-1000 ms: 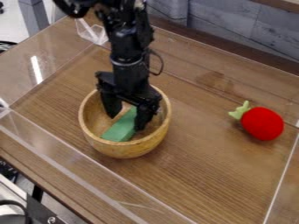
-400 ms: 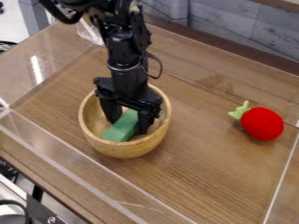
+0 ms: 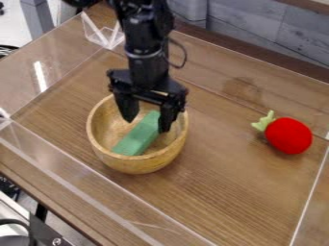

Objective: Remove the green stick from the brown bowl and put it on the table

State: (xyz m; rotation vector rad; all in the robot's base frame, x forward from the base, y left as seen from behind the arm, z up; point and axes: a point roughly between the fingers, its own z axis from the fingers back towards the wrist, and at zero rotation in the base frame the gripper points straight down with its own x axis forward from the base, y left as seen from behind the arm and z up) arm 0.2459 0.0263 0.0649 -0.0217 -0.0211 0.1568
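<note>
Fingers have shifted up and back towards the worktop's far edge since the earlier frame; more of the green stick (image 3: 137, 136) shows now. Stick itself is still in the brown bowl (image 3: 106, 158), so nothing has been taken out.

Your end effector (image 3: 146, 117) is spread wide, nothing held. Tips are over the far part of the bowl, one each side of the stick's far end as the camera sees it. Can't tell tip height or whether either one touches the stick or the wood.

Stick lies on a slant across the bowl's inside, near end pointing to the worktop's near left corner, far end to the far right. Bowl sits left of middle on the worktop (image 3: 232, 183). Strawberry (image 3: 290, 135) is by the right edge, not your target, leave it.

Step in hand, my read: lining up the grasp. Next you want the open tips astride the stick's long sides, nearer its middle, so come back towards the near edge a bit and match the slant before going down. Close only once both sides are straddled, then lift straight until the stick is over the rim. Bare worktop between bowl and strawberry looks a decent drop spot.

Watch out: a finger landing on the thick rim could drag the bowl, and a pinch on the end alone may let the stick swing or slip.
</note>
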